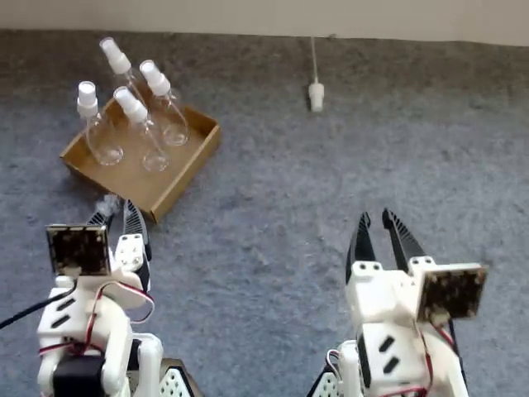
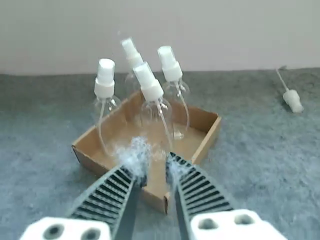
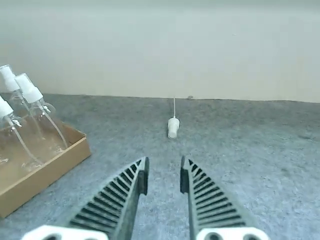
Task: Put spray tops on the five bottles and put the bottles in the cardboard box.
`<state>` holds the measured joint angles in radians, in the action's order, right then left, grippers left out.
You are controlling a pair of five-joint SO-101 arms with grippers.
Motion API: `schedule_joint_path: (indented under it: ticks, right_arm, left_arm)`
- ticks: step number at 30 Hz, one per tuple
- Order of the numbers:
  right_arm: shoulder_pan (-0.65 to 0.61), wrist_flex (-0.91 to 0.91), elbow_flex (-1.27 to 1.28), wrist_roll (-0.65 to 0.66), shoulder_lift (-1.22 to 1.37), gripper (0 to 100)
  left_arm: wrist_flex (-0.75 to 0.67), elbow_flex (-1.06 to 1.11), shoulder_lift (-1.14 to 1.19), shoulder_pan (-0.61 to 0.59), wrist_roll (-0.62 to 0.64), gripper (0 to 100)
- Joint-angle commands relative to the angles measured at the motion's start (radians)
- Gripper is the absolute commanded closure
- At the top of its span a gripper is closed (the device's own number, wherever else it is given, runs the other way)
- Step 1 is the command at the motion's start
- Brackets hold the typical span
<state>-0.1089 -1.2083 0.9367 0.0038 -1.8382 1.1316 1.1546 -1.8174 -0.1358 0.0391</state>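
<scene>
A shallow cardboard box [image 1: 180, 175] lies at the far left of the grey carpet. Several clear bottles [image 1: 103, 139] with white spray tops stand in it, leaning a little. A loose white spray top [image 1: 316, 94] with its thin tube lies alone at the far middle. My left gripper [image 1: 117, 217] is open by a narrow gap just short of the box's near corner, nothing between its fingers. In the left wrist view the box [image 2: 207, 139] and bottles [image 2: 159, 112] sit straight ahead of the left gripper [image 2: 155, 172]. My right gripper [image 1: 378, 223] stands open at the near right, pointing toward the spray top [image 3: 173, 126].
A small tuft of pale fluff [image 2: 134, 152] clings at one left fingertip, close to the box wall. Open carpet stretches between the right gripper [image 3: 163, 175] and the spray top. The box edge [image 3: 47, 170] is off to one side of the right wrist view. A pale wall bounds the far side.
</scene>
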Motion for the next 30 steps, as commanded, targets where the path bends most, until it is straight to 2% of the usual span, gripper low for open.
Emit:
schedule_joint_path:
  ticks: [1, 3, 6, 15, 18, 24, 26, 30]
  right_arm:
    - [0.019, -0.170, -0.209, 0.009, -0.002, 89.6]
    - [0.019, -0.202, -0.246, 0.011, -0.002, 89.6]
    - [0.019, -0.205, -0.166, 0.011, -0.001, 89.6]
    - [0.048, -0.071, 0.321, 0.011, -0.001, 89.6]
    - [0.096, -0.001, 0.469, 0.011, -0.001, 89.6]
    - [0.180, 0.104, 0.831, 0.011, -0.001, 89.6]
    - [0.214, 0.054, 0.905, 0.005, 0.001, 89.6]
    - [0.263, -0.002, 0.895, 0.009, 0.002, 89.6]
  left_arm:
    - [-0.003, 0.116, -0.010, -0.010, -0.011, 99]
    - [0.003, 0.180, -0.010, -0.038, -0.009, 99]
    - [-0.003, 0.289, -0.010, -0.068, -0.009, 99]
    - [0.003, 0.538, -0.008, -0.090, -0.006, 99]
    - [0.009, 0.539, -0.007, -0.088, -0.005, 99]
    - [0.158, 0.538, -0.005, -0.087, -0.005, 99]
    - [0.212, 0.539, -0.004, -0.093, -0.009, 99]
    - [0.221, 0.539, -0.004, -0.110, -0.009, 99]
